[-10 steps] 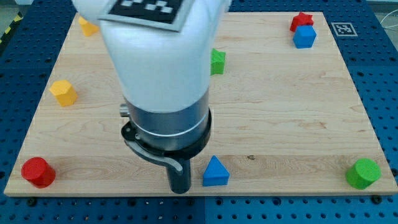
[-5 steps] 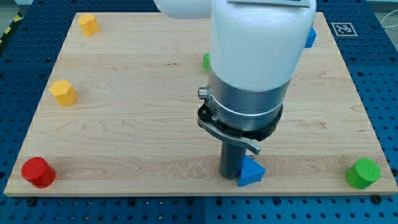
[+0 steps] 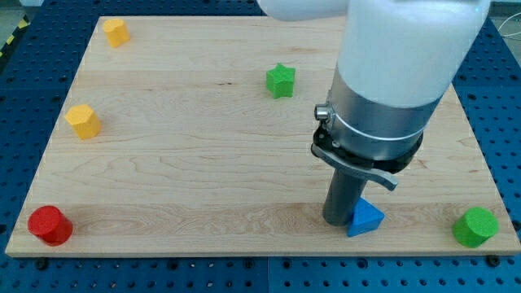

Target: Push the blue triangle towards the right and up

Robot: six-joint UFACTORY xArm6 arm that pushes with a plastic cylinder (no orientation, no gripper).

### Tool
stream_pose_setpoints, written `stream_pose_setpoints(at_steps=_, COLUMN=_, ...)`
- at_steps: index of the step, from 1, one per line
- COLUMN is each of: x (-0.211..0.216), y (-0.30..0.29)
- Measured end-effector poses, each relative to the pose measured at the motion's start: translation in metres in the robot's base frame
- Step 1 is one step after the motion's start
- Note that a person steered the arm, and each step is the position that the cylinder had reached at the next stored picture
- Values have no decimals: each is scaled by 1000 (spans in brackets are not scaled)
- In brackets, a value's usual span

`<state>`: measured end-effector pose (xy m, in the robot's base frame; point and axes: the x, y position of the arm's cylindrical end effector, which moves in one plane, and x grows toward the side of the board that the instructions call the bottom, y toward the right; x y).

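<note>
The blue triangle [image 3: 366, 219] lies near the board's bottom edge, right of the middle. My tip [image 3: 339, 221] stands on the board right against the triangle's left side, touching it. The arm's white and grey body rises above it and hides the upper right part of the board.
A green cylinder [image 3: 475, 226] sits at the bottom right corner, to the right of the triangle. A green star [image 3: 281, 80] is at top middle. Yellow blocks sit at the top left [image 3: 116, 31] and at the left [image 3: 83, 120]. A red cylinder [image 3: 50, 225] is at bottom left.
My tip has swept to the right along the bottom of the board, reached the blue triangle and pushed it to the right. The green star has come back into view.
</note>
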<state>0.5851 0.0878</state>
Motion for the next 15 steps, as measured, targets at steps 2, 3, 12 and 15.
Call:
stream_pose_setpoints(at_steps=2, x=33, y=1)
stream_pose_setpoints(at_steps=3, x=34, y=1)
stream_pose_setpoints(at_steps=12, x=3, y=68)
stream_pose_setpoints(at_steps=15, x=-57, y=70)
